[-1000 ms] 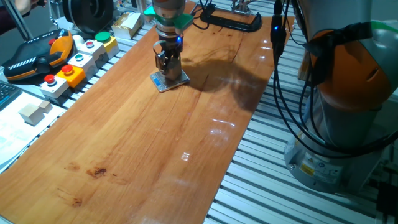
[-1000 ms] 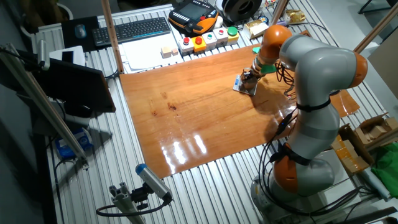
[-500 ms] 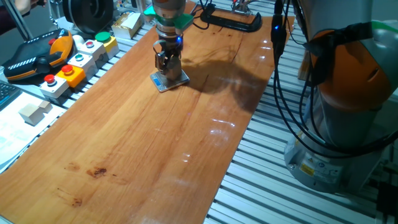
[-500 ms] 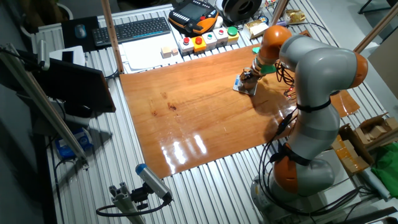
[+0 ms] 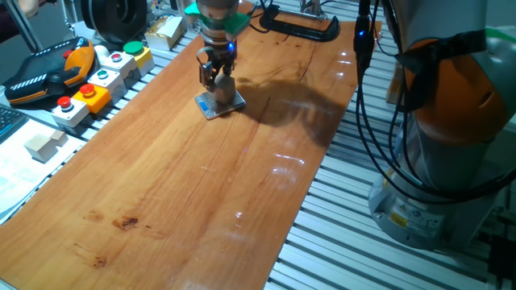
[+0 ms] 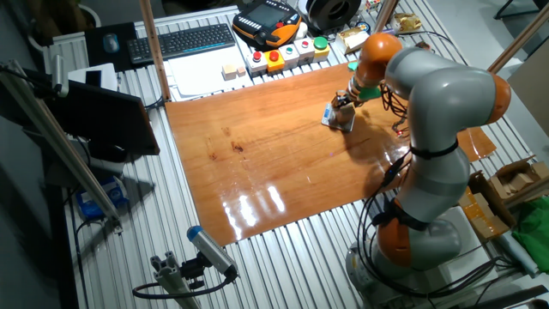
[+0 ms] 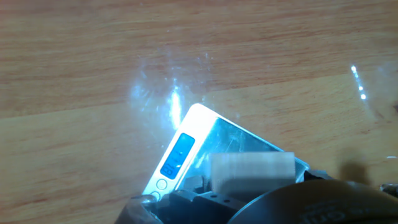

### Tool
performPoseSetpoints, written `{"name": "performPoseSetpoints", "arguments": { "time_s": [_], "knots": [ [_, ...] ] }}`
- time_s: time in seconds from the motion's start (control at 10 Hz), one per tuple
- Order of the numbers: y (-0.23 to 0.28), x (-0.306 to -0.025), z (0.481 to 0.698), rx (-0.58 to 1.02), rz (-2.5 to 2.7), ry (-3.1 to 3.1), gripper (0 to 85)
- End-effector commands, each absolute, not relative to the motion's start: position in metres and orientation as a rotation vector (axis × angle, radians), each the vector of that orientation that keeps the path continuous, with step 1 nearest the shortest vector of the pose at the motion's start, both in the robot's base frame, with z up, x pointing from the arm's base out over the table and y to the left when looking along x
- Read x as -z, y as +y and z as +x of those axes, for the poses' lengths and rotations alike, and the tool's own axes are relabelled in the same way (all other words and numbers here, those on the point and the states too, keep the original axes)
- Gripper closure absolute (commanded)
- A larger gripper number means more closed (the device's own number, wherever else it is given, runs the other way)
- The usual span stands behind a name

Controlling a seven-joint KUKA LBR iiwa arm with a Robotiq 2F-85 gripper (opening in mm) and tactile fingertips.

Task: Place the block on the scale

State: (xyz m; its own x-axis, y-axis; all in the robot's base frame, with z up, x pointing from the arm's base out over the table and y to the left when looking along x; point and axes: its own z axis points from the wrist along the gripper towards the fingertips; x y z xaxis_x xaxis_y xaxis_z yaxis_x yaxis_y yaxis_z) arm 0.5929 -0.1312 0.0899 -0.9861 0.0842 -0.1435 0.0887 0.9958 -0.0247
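Tabletop [image 5: 185, 185]: glossy reddish-brown wood board on a ribbed aluminium frame [image 5: 363, 250], glare patches near the robot-side edge. Scale [image 5: 219, 104] lies flat on it toward the far end, skewed to the board edges. Block [image 5: 223, 90] sits on the scale plate, probably flat, partly hidden in the hand view. Dark knot marks [image 5: 121, 221] near the front corner.

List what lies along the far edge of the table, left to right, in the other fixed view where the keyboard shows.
Keyboard → whitish block pair → button boxes → scale with the block on it, gripper just above.
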Motion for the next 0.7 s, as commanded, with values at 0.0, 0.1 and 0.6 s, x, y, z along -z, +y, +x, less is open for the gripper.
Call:
{"name": "performPoseSetpoints", "arguments": {
  "time_s": [0.0,0.1,0.6],
  "knots": [
    [-0.130,-0.096,0.594,0.050,0.133,2.997,5.3],
    [-0.127,-0.104,0.594,0.046,0.139,3.007,5.7],
    [-0.096,-0.147,0.584,0.049,0.156,3.075,49.3]
  ]
}}
